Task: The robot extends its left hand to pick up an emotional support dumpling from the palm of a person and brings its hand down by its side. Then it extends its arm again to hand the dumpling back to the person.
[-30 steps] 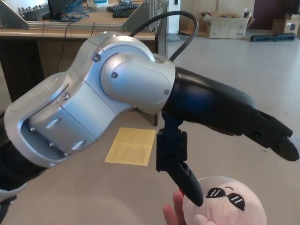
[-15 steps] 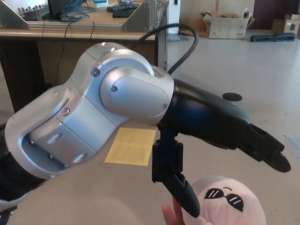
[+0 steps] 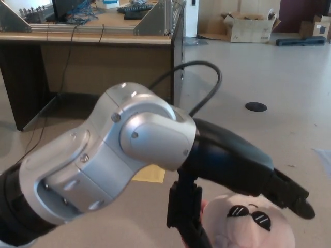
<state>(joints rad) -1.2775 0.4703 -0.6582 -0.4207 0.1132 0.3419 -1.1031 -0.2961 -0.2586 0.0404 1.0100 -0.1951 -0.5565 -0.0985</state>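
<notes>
Pale smooth floor [image 3: 289,77] stretches back to a wooden counter [image 3: 93,39] along the far wall, with cables and dark gear on top, an open cardboard box [image 3: 248,26] beyond it and a small round black disc [image 3: 256,107] lying on the floor. A yellow sheet [image 3: 151,174] shows just under the robot's arm.

From where I stand, the left arm [image 3: 119,165] fills most of the view: a big silver joint housing, then a black forearm with a cable looping up behind it. The left hand [image 3: 243,206] reaches out low toward the bottom right. Its fingers [image 3: 292,197] are spread: the two thick ones point away to the right, passing over the top of the dumpling [image 3: 253,222], while the thumb [image 3: 183,217] hangs straight down on the near left side of it. The dumpling, a soft pinkish-white ball with a little black sunglasses face, sits between thumb and fingers at the bottom edge of the view, its top tucked just beneath the black palm. Whether the fingers actually touch it I cannot tell; they are not closed round it. A sliver of a person's hand [image 3: 202,207] shows beside the thumb, beneath the toy. The right hand is nowhere to be seen.
</notes>
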